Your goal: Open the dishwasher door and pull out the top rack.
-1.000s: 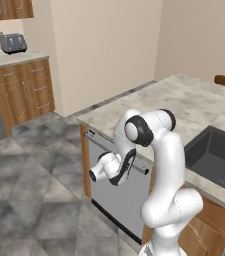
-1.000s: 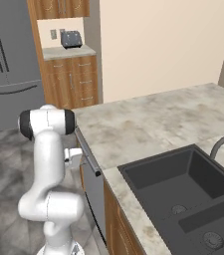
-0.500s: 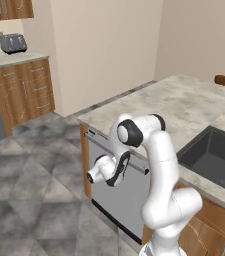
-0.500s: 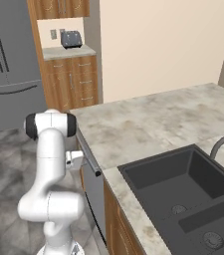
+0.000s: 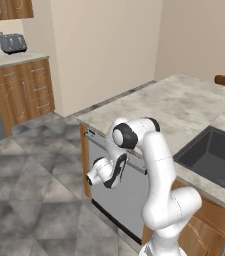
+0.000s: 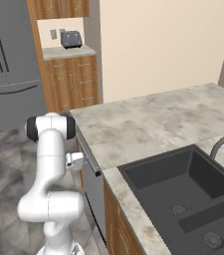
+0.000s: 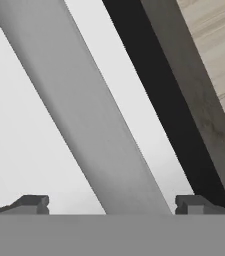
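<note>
a home kitchen, rendered rather than filmed. a speckled stone bench (image 6: pixel 148 124) carries a dark double sink (image 6: pixel 183 191) with a curved tap (image 6: pixel 223 144). a dishwasher door (image 5: pixel 119 192) sits under it. brown wooden cabinets (image 5: pixel 26 92), a grey fridge (image 6: pixel 9 60), a toaster (image 6: pixel 71 38) and a grey tiled floor (image 5: pixel 34 190) complete it.

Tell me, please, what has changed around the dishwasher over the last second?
The white arm's elbow has swung lower and further out over the floor, bringing the two-finger gripper up to the long silver bar handle. Its jaws stand open on either side of the bar, not yet closed. The flat silver-grey dishwasher door stays shut, and the base has not moved.
</note>
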